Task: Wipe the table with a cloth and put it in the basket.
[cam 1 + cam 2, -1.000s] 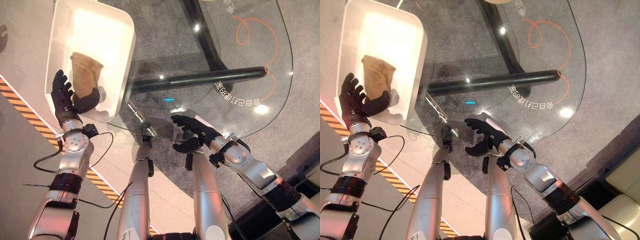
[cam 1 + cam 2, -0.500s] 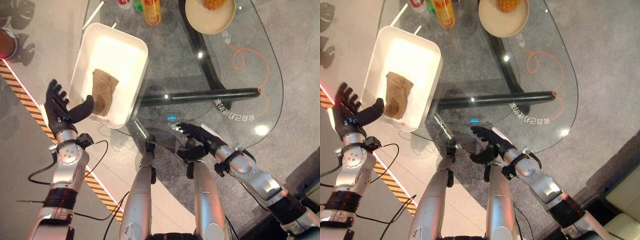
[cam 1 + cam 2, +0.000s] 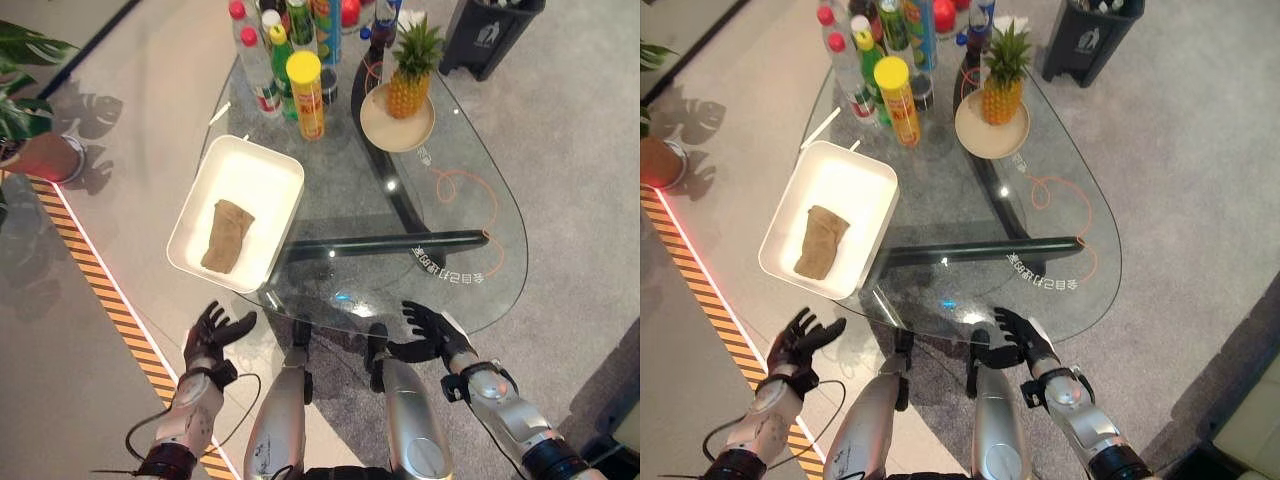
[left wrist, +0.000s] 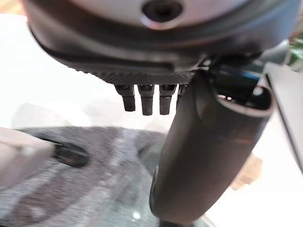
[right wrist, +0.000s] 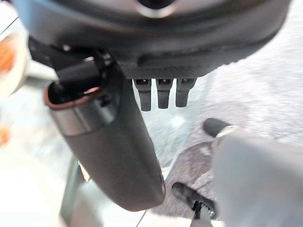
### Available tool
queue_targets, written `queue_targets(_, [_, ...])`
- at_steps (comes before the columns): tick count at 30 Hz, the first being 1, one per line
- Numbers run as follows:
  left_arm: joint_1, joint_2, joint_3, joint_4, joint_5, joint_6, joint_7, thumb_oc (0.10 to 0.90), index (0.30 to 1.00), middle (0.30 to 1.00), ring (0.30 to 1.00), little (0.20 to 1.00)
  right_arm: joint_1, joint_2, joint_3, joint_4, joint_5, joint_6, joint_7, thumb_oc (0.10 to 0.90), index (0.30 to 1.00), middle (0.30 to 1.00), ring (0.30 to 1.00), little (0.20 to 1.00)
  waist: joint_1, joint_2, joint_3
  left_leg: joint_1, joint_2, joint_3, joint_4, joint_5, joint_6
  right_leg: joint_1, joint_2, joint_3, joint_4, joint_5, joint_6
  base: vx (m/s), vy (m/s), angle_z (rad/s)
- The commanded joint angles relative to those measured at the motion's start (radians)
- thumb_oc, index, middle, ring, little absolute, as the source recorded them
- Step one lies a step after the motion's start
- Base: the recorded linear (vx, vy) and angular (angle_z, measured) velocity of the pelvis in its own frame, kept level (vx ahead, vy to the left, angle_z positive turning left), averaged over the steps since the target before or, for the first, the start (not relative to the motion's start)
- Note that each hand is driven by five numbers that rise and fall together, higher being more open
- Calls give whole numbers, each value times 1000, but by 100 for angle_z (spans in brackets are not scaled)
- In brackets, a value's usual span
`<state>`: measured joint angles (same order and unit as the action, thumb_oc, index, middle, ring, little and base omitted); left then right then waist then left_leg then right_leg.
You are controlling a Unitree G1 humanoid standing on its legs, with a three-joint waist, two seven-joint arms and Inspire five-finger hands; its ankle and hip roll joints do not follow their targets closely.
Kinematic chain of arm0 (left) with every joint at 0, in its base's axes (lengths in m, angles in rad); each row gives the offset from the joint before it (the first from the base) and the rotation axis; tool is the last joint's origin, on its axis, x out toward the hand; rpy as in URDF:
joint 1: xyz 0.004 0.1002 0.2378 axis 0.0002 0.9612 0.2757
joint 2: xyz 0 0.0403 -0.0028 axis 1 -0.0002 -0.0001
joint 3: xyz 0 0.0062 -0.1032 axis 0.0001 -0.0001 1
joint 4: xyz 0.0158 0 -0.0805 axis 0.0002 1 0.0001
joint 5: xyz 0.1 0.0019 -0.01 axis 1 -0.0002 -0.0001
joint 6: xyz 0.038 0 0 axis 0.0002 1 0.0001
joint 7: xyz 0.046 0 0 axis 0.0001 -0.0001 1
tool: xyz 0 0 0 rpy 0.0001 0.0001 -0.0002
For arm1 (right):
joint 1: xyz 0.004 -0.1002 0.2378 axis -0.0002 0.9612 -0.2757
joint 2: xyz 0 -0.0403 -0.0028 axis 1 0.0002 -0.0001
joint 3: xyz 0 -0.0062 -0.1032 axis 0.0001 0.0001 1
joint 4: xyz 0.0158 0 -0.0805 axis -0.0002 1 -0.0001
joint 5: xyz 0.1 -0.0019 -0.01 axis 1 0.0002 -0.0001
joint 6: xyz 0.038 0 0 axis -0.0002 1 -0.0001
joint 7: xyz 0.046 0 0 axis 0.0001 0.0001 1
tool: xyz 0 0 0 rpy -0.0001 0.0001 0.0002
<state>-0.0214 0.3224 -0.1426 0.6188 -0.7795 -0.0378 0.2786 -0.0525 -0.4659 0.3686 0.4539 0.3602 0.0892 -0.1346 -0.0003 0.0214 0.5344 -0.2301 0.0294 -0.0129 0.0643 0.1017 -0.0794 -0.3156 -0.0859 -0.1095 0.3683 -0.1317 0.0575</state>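
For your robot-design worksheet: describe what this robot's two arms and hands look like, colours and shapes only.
Both arms are silver-grey, rounded metal segments with dark bands at the joints. Each ends in a black, human-shaped hand: the left hand and the right hand. The right hand's back bears a white cover.

A rounded glass counter (image 3: 470, 250) on a dark frame stands on grey carpet. A white basket (image 3: 195, 215) sits at its 9 o'clock edge. A cluster of bottles (image 3: 262, 60) with a yellow-capped can (image 3: 306, 95) stands at 11 to 12 o'clock. Just beside them, at 1 o'clock, a shallow plate (image 3: 397, 132) carries a pineapple (image 3: 409, 70). Orange line markings (image 3: 470, 205) curl across the glass at 3 o'clock.
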Motion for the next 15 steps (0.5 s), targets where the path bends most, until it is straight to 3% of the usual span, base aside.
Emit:
queue_targets(1, [65, 2, -8, 47, 59, 30, -55, 800, 900, 900, 900, 900, 68, 41, -16, 18, 60, -49, -15, 800, 900, 900, 900, 900, -1, -34, -129, 56, -78, 14, 58, -106, 9, 173, 35, -55, -227, 73, 10, 26, -72, 4])
queue_targets(8, [78, -61, -41, 256, 82, 79, -83, 800, 900, 900, 900, 900, 61, 114, -39, 225, 92, -49, -49, 800, 900, 900, 900, 900, -3, -34, -237, 152, -55, 16, -9, -95, 1, 280, 40, -52, -300, 85, 12, 32, -67, 3])
queue_targets(11, [75, -88, -37, 405, 98, 67, -105, 800, 900, 900, 900, 900, 61, 147, -55, 385, 94, -74, -30, 800, 900, 900, 900, 900, -4, -34, -309, 194, -42, 19, -33, -98, -1, 323, 43, -45, -331, 90, 14, 100, -36, -4])
queue_targets(15, [73, -93, -37, 507, 154, 59, -132, 800, 900, 900, 900, 900, 67, 171, -75, 503, 78, -75, -27, 800, 900, 900, 900, 900, -8, -36, -354, 227, -32, 24, -41, -106, 0, 355, 49, -29, -354, 94, 15, 53, -28, -7])
